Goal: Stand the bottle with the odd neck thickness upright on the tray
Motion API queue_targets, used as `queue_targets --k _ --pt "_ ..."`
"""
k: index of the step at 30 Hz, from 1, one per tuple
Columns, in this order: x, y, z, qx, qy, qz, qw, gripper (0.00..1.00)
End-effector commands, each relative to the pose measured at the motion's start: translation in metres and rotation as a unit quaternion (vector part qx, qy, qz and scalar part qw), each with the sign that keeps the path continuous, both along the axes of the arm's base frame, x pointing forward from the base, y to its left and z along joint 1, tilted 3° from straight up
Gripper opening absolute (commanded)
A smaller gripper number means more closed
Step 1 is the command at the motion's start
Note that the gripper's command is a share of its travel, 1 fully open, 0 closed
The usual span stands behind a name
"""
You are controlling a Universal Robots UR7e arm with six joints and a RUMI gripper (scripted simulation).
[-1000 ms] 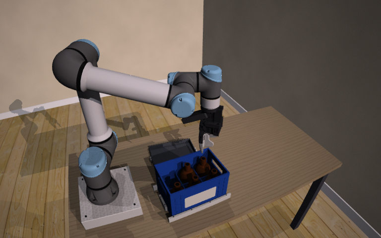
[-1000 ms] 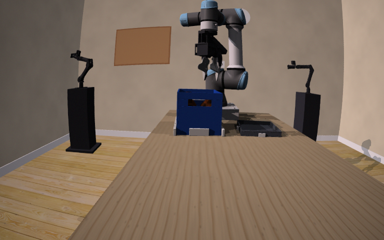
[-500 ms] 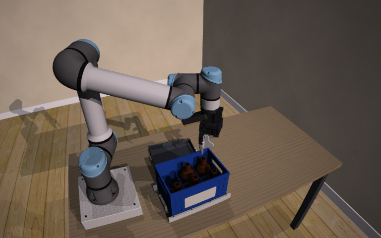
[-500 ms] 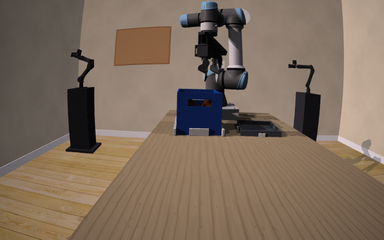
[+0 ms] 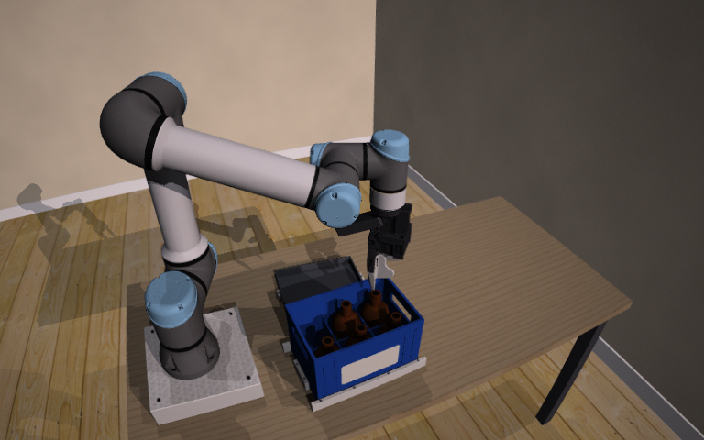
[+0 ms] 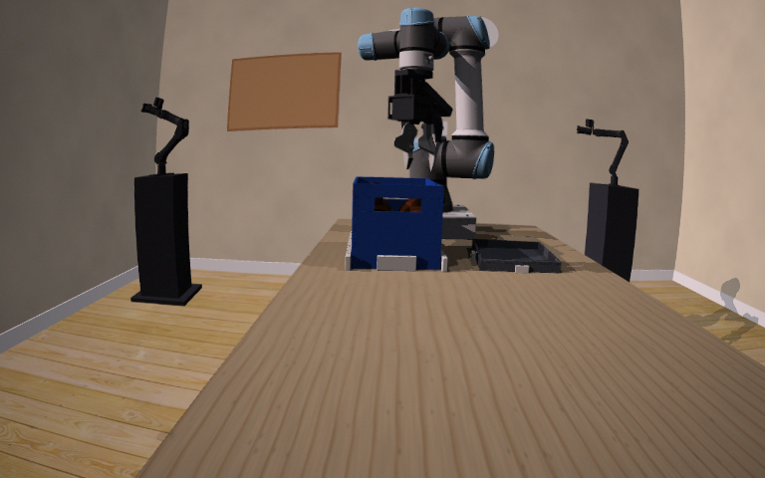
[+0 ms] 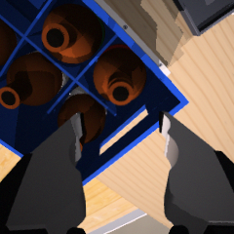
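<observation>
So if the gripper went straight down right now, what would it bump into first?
Probably the brown bottle in the crate's corner, by the handle hole and nearest the tray. The gripper might touch the crate's rim instead; depth is hard to judge.

Blue crate (image 5: 306,311) (image 6: 397,236) (image 7: 182,102), brown bottles (image 5: 346,317) (image 7: 73,34), tray (image 5: 319,282) (image 6: 519,263) (image 7: 195,19) seemingly dark grey
</observation>
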State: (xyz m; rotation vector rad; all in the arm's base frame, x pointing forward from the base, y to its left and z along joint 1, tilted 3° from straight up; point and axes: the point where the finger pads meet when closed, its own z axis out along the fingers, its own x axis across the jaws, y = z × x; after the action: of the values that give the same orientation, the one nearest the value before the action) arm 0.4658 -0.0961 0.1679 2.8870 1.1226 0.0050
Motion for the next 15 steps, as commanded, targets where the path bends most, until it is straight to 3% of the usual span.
queue_targets --k 1,15 --pt "0.0 0.0 -0.005 0.0 -0.001 0.0 1.0 0.38" --pt "0.001 -0.001 -0.018 0.0 -0.001 0.0 1.0 0.38"
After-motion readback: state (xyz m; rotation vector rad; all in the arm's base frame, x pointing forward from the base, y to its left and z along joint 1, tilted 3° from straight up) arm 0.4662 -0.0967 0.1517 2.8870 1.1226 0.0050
